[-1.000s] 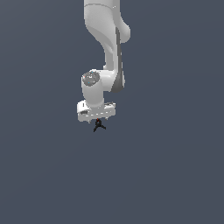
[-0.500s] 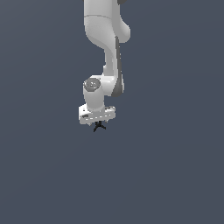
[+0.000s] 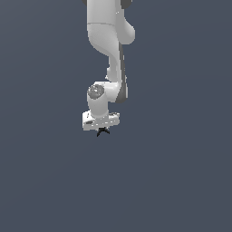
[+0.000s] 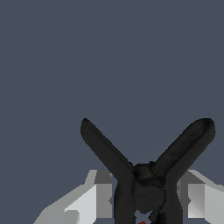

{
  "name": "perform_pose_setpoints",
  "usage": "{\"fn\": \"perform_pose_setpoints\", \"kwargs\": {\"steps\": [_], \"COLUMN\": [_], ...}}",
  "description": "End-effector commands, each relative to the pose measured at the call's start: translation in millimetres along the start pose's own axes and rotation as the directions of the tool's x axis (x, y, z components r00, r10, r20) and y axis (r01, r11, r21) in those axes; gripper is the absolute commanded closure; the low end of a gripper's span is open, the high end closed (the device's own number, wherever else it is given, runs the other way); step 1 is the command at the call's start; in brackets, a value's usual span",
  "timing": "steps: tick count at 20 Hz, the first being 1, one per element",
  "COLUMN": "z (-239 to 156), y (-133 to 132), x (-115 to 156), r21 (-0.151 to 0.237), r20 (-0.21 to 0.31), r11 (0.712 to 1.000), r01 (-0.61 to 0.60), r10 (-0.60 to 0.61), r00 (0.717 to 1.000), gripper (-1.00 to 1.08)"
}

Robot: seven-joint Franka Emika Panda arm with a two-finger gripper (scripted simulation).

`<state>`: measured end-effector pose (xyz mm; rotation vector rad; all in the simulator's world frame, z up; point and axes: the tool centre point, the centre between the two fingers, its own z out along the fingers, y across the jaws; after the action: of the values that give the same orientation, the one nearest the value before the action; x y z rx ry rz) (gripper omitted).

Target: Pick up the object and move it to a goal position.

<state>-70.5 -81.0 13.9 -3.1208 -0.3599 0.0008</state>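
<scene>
While hand (image 3: 102,128) has black object (image 4: 146,175) between open fingers (image 4: 94,197), bare grey space surrounds both.

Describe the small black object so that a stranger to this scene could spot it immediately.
Follow the white robot arm down to its pincer. The small black object sits right under it, between the pale fingers. It is the only dark thing there, with thin prongs splayed like little legs.

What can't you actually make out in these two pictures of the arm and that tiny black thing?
- Black object, exterior view: too small to show its shape.
- Its lower part, wrist view: cut off by the picture's edge.
- Contact with the jaws: hidden in both views.
- Goal position: no marker visible anywhere.
</scene>
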Motion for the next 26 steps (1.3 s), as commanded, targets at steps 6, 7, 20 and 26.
{"fn": "perform_pose_setpoints", "kwargs": {"steps": [6, 7, 20, 26], "z": [0, 0, -7, -14], "y": [0, 0, -3, -7], "x": [0, 0, 30, 65], "r21": [0.000, 0.000, 0.000, 0.000], "r20": [0.000, 0.000, 0.000, 0.000], "r11": [1.000, 1.000, 1.000, 1.000], "r01": [0.000, 0.000, 0.000, 0.000], "r10": [0.000, 0.000, 0.000, 0.000], "r00": [1.000, 1.000, 1.000, 1.000], "gripper": [1.08, 1.08, 1.08, 1.08]}}
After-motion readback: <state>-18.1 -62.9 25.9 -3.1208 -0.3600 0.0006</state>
